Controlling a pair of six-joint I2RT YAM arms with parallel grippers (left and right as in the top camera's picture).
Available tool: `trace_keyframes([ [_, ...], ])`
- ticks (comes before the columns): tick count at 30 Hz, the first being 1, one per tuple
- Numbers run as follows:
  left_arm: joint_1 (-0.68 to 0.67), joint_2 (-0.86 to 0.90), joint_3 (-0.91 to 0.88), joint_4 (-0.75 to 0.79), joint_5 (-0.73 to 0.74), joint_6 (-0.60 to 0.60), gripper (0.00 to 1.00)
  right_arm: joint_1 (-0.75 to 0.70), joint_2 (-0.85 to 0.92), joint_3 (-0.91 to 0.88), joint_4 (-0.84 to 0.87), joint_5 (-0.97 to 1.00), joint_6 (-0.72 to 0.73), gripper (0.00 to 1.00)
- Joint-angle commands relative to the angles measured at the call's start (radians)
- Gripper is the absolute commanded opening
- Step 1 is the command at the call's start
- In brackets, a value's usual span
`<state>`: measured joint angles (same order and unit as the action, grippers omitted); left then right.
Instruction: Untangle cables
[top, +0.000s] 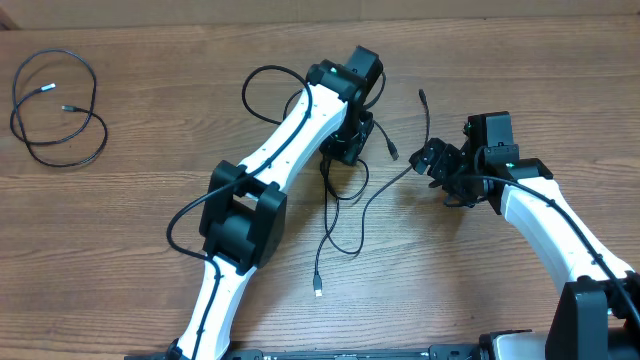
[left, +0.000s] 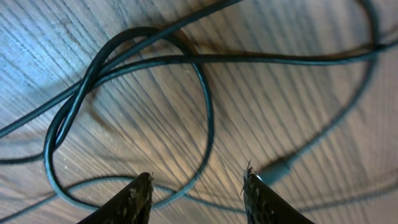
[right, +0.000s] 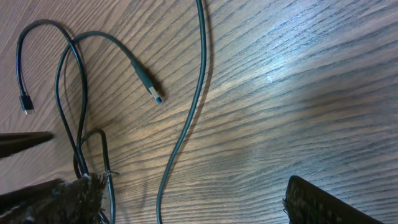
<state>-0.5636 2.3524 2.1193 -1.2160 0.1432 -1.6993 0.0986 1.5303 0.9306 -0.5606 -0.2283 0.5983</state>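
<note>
- The left gripper (left: 196, 190) is being held partly open, just above the table (left: 298, 93); nothing is being gripped between its fingers (left: 134, 202).
- A loop of cable (left: 208, 124) is being shown on the wood under and between these fingers; as far as can be told, it is not being touched by them.
- Further out from the fingers, a crossing (left: 87, 84) is being formed where strands of cable are lying one over the other.
- A plug (left: 277, 169) is being shown just beside one finger.
- The right gripper (right: 193, 190) is being held wide open, and nothing is being clamped by it.
- A long cable (right: 186, 124) is being shown running over the table between its two fingers, apart from both.
- Thin strands (right: 84, 124) are being shown right at one finger; whether they are being touched cannot be told.
- Beyond them, a blue-tipped plug (right: 149, 87) and a small plug (right: 26, 102) are being shown lying free on the wood.
- In the overhead view, the tangled cables (top: 362, 210) are being shown in the middle of the table, partly under the left gripper; the right gripper is being held just beside them.
- The third cable (top: 60, 108) is being shown coiled alone at the far left, well apart from both grippers.
</note>
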Motion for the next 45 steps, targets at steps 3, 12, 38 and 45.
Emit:
trace_keyframes([
  [3, -0.019, 0.077, -0.012, 0.0, -0.043, 0.108, 0.44, -0.002, -0.021, 0.02, 0.0, 0.011, -0.004, 0.92],
  [12, 0.049, 0.069, 0.009, 0.16, -0.046, 1.16, 0.73, -0.002, -0.021, 0.019, -0.021, 0.011, -0.004, 0.93],
  [38, 0.079, 0.076, 0.053, 0.015, 0.086, 2.168, 0.6, -0.002, -0.021, 0.019, -0.021, 0.011, -0.003, 0.95],
  [45, 0.079, 0.114, 0.05, 0.012, 0.052, 2.167, 0.58, -0.002, -0.021, 0.02, -0.021, 0.011, -0.003, 0.95],
])
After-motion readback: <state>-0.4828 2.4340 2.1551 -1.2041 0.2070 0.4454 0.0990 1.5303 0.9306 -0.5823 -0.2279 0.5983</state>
